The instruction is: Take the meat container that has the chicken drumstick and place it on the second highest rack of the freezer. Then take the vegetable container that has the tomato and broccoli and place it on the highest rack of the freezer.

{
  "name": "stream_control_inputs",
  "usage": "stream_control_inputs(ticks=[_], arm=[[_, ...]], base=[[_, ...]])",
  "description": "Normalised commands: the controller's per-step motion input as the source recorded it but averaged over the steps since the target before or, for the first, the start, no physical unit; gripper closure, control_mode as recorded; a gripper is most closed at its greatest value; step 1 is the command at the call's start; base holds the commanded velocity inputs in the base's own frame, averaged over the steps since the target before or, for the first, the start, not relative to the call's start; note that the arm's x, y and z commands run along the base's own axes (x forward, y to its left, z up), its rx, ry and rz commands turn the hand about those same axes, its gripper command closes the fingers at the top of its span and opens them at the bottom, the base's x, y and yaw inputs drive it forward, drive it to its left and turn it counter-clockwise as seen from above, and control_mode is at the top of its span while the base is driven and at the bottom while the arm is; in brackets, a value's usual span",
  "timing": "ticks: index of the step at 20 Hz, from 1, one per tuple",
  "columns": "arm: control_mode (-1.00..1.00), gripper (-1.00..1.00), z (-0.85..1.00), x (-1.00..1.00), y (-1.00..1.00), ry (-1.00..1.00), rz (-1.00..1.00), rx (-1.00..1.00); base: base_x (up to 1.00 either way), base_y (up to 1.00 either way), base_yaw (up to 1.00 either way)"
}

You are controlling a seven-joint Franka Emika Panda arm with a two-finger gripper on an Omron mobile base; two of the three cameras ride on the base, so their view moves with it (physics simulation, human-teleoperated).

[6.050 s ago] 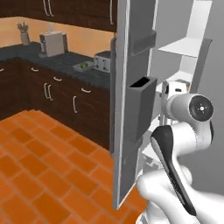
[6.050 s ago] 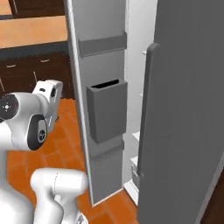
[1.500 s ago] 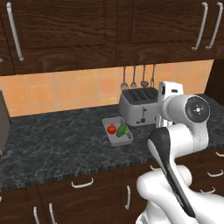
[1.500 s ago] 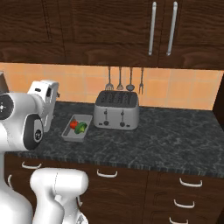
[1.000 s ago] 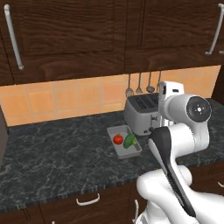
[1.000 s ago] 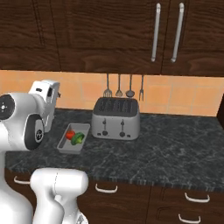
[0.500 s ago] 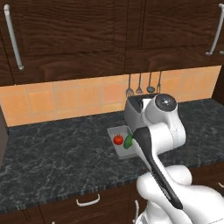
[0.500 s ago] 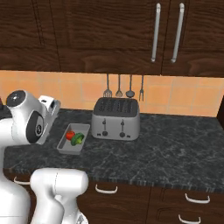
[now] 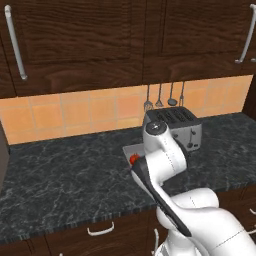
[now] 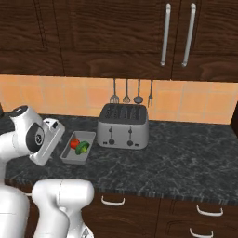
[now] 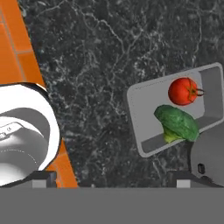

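Open gripper [image 11: 109, 177] hovered above the bench [image 11: 109, 65]; tomato [image 11: 183, 91] and broccoli [image 11: 177, 123] lay in vegetable container [image 11: 142, 98].

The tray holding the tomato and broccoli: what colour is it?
Light grey tray, clearest in the hand view.

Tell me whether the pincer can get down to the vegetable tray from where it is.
Probably yes. The tray lies open on the counter with the tomato and broccoli inside, nothing over it, toaster beside.
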Motion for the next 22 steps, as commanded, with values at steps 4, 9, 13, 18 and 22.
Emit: stream_control_inputs(ticks=[4,9,13,18,22], arm=[[-1.0,-1.0,-0.67,0.53,-0.03,0.22,0.0,-0.02],[-1.0,-1.0,-0.44,0.56,0.23,0.06,0.0,-0.13],[-1.0,-1.0,-0.38,0.39,0.19,0.12,-0.07,-0.09],[-1.0,-1.0,-0.33,0.42,0.0,0.14,-0.04,0.0],[-1.0,-1.0,-0.42,0.56,0.01,0.16,0.0,-0.01]], base=[[0.0,0.0,0.0],[0.0,0.0,0.0],[0.0,0.0,0.0],[0.0,0.0,0.0],[0.0,0.0,0.0]])
